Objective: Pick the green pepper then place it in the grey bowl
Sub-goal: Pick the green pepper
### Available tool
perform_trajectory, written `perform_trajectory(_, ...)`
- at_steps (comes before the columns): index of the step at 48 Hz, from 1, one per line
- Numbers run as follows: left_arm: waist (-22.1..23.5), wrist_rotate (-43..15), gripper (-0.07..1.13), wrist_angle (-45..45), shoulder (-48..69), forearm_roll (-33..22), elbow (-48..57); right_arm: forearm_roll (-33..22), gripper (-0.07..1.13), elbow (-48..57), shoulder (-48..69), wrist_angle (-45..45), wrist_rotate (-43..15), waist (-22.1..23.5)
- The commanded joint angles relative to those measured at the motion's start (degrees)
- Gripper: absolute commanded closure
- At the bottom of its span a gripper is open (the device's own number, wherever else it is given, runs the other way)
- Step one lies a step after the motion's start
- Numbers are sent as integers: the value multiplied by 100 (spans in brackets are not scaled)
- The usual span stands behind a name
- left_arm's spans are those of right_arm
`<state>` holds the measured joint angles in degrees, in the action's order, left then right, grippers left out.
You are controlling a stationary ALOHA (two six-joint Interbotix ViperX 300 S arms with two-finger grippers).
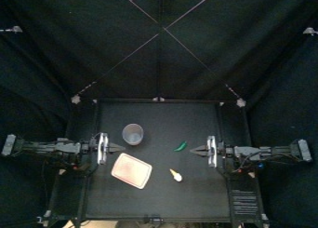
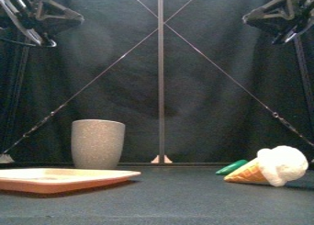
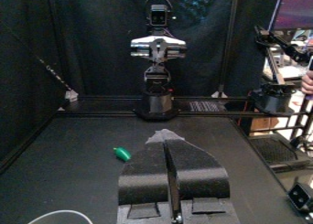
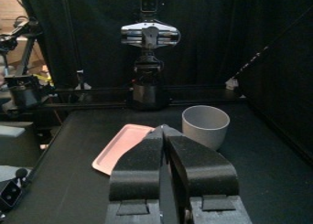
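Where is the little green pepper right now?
In the top view, the green pepper lies right of the middle, just left of the right hand, with the ice cream toy nearer the front.

Black curtains [image 1: 74, 46] at back and sides (front open) — a bare-looking black table [image 1: 187, 199] below.

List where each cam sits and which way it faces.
Top: high above, looking down and slightly back; left arm, right arm flank the green pepper.
Front: table height at front edge, looking level; grey bowl near, arms overhead.
Left wrist: on left arm, facing right arm; own left fingers shut.
Right wrist: mirrored, facing left arm; right fingers shut.
Shared: top, front, left wrist show the pepper.
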<state>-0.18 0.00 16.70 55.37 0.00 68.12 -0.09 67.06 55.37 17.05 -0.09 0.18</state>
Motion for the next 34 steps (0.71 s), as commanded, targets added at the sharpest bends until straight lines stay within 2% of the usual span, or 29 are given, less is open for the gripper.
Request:
perform_trajectory(1, -123, 9, 98, -105, -44, -26, -26, 26, 96, 62, -141, -88, -70, 0)
perform_trajectory(11, -149, -9, 98, -211, -35, -105, -18, 290, 96, 9, -404, -835, -316, 26)
perform_trajectory(20, -246, -18, 97, -246, -35, -105, -18, 492, 91, -97, -633, -923, -422, 35)
perform_trajectory(25, -290, -18, 97, -246, -35, -97, -18, 510, 81, -141, -729, -923, -422, 62)
perform_trajectory(34, -334, -18, 97, -246, -35, -105, -18, 483, 49, -149, -861, -923, -422, 79)
